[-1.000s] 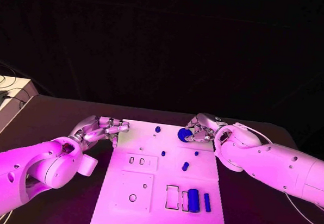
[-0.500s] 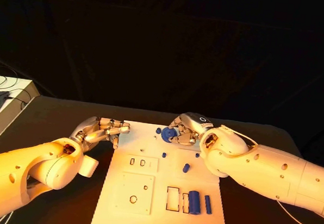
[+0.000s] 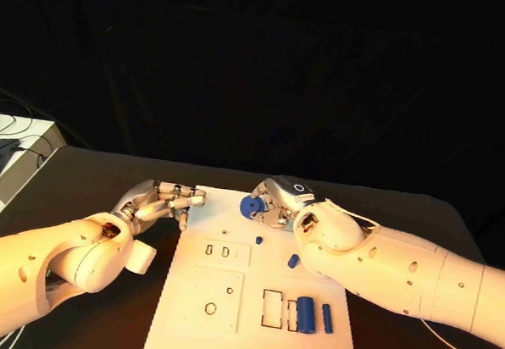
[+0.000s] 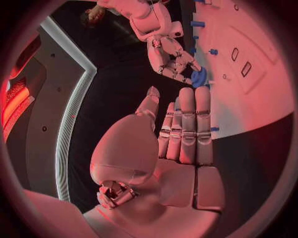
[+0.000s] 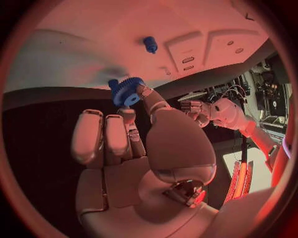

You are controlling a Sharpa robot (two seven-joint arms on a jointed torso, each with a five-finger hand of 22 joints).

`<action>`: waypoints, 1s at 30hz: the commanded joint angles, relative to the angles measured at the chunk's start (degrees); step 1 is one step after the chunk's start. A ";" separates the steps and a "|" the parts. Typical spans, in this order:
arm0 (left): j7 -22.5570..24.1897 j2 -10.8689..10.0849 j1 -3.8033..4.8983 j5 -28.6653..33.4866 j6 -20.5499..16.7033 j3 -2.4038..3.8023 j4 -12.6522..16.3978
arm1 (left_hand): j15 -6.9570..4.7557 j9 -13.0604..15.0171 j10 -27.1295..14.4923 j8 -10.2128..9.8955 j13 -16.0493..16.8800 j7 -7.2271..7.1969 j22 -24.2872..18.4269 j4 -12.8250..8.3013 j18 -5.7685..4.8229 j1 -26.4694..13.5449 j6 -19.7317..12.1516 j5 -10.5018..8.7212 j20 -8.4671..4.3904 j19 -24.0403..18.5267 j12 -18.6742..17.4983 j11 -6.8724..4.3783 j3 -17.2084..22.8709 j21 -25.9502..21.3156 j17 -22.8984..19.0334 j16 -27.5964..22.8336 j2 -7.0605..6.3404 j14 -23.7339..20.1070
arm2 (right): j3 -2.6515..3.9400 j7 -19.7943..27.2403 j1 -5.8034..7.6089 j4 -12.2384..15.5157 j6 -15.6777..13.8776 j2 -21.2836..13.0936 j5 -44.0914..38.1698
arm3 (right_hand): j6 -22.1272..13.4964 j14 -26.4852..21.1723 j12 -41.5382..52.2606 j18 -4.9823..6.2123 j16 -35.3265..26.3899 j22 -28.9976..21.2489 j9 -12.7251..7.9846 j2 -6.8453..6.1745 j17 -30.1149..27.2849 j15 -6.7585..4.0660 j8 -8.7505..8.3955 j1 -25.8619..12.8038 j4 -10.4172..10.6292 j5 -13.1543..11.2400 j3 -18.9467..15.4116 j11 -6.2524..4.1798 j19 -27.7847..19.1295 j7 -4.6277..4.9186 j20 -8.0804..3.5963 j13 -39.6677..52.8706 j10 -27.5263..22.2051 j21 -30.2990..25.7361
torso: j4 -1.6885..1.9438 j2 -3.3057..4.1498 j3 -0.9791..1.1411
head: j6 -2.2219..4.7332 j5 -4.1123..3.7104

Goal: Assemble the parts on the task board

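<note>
— What's in your right hand?

— A blue gear, pinched between my thumb and a fingertip. The other fingers lie straight beside it, holding nothing. In the head view it sits just below the middle of the frame, over the top edge of the board.

— And the left hand?

— Left of centre, at the board's upper left corner. Fingers straight and pressed side by side, thumb a little apart. Nothing in it. The fingertips do not touch the board.

— What else is on the board?

— A small peg just below the gear, and another blue piece a bit lower and to the right. In the lower right part, a blue cylinder beside a slim blue bar, next to a rectangular slot. Two small slots sit in a raised square left of centre, with a larger square plate below them.

— The table?

— Black, under the board and both arms.
</note>
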 commanded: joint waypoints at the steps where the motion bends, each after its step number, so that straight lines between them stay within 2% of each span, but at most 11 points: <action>1: 0.53 -0.05 -0.02 -0.04 0.16 0.02 0.23 | 0.45 0.03 -0.29 0.26 -0.04 0.03 0.05 -0.26 1.82 -0.04 0.02 0.08 0.21 0.27 -0.06 0.03 0.00 -0.31 -0.05 0.11 0.35 -0.02 | 0.02 -1.46 -0.15 -0.39 -1.70 0.61 -2.61 | -0.07 0.00 -0.20 -1.18 -0.33 9.47 0.05 -0.33 -0.01 -0.44 0.21 0.31 0.38 -0.31 0.04 -0.23 3.63 -0.01 -0.37 0.05 0.37 0.09 | 0.08 0.06 -0.11 | -0.26 0.12; 7: 0.53 -0.11 -0.01 -0.04 0.11 0.03 0.38 | 0.45 0.03 -0.29 0.26 -0.04 0.01 0.06 -0.27 1.82 -0.05 0.00 0.08 0.22 0.28 -0.05 0.02 0.00 -0.32 -0.06 0.12 0.34 -0.02 | 0.01 -1.30 -0.30 -0.92 -1.10 1.50 -2.62 | -0.07 0.00 -0.20 -1.18 -0.33 9.47 0.05 -0.33 -0.01 -0.44 0.21 0.31 0.38 -0.31 0.04 -0.23 3.63 -0.01 -0.37 0.05 0.37 0.09 | -0.03 0.00 -0.04 | -0.76 0.45; 16: 0.56 -0.07 0.00 -0.03 0.07 0.03 0.55 | 0.45 0.03 -0.30 0.26 -0.04 -0.01 0.07 -0.29 1.83 -0.05 -0.02 0.08 0.22 0.28 -0.05 0.01 -0.02 -0.34 -0.06 0.13 0.32 -0.02 | -0.07 -1.02 -0.38 -2.81 -0.53 2.61 -2.55 | -0.05 0.01 -0.19 -1.20 -0.34 9.48 0.05 -0.41 0.04 -0.47 0.22 0.31 0.55 -0.41 0.08 -0.24 3.63 -0.07 -0.39 0.14 0.42 0.09 | -0.02 -0.01 0.03 | -0.75 0.59; 23: 0.59 -0.05 0.00 -0.03 0.05 0.03 0.64 | 0.45 0.03 -0.30 0.26 -0.04 -0.01 0.07 -0.29 1.83 -0.05 -0.02 0.08 0.22 0.28 -0.05 0.01 -0.02 -0.34 -0.06 0.13 0.32 -0.02 | -0.26 -0.60 -1.01 -4.53 -0.30 3.53 -2.31 | -0.06 0.04 -0.25 -1.20 -0.30 9.46 0.04 -0.46 0.15 -0.47 0.20 0.42 0.62 -0.39 0.15 -0.25 3.63 -0.05 -0.41 0.19 0.41 0.03 | 0.07 0.10 0.04 | -0.94 0.76; 30: 0.56 -0.15 0.01 -0.03 0.01 0.03 0.66 | 0.45 0.03 -0.30 0.26 -0.04 -0.01 0.07 -0.29 1.83 -0.05 -0.02 0.08 0.22 0.28 -0.05 0.01 -0.02 -0.34 -0.06 0.13 0.32 -0.02 | -0.31 -0.24 -1.30 -4.59 -0.68 3.70 -2.21 | -0.08 0.04 -0.25 -1.20 -0.31 9.46 0.04 -0.49 0.15 -0.47 0.20 0.40 0.67 -0.41 0.14 -0.24 3.63 -0.04 -0.41 0.22 0.41 0.01 | 0.08 0.17 0.01 | -1.01 0.88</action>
